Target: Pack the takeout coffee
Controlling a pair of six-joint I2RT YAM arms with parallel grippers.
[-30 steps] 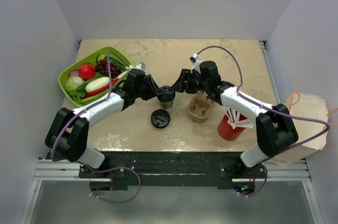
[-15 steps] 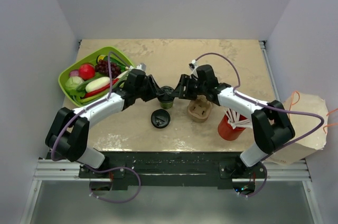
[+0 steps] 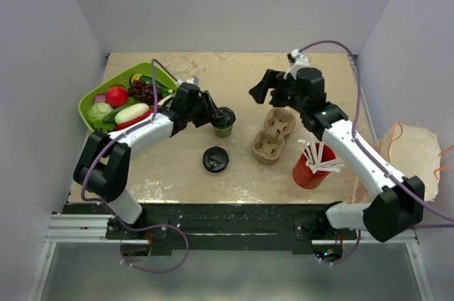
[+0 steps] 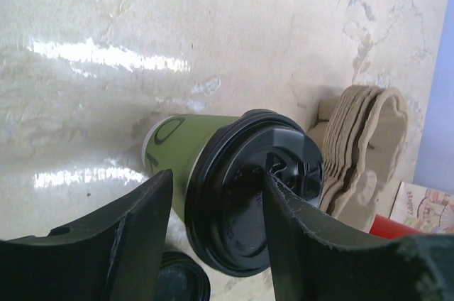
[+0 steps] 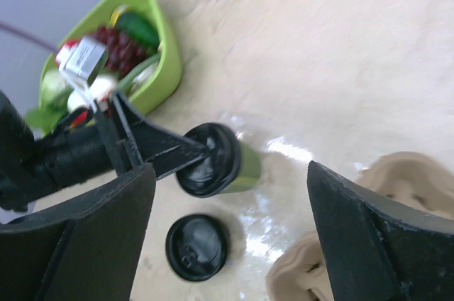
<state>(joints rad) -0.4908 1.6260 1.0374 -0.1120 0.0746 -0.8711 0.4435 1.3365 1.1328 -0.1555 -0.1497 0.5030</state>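
- Spare lid (image 3: 215, 160): nearer than the carrier (image 3: 273, 136), to its left, probably not needed.
- Coffee cup (image 3: 224, 125): upright, lidded, just left of the carrier, not yet in a pocket.
- Left gripper (image 3: 217, 116): low reach from the left, jaws at the left edge of the cup's lid. Can't tell if they pinch.
- Right gripper (image 5: 232, 171): up beyond the carrier, jaws wide, empty, likely giving room.

Top camera: high above and behind the near edge of the table (image 3: 213, 74), facing down and forward over the whole surface, far edge at top. Left wrist camera: very close and low, looking right across the takeout coffee (image 4: 248, 194) to the cup carrier (image 4: 369, 152). Right wrist camera: higher, farther off, facing left and down; all three views share coffee, carrier and loose lid (image 5: 196, 247).
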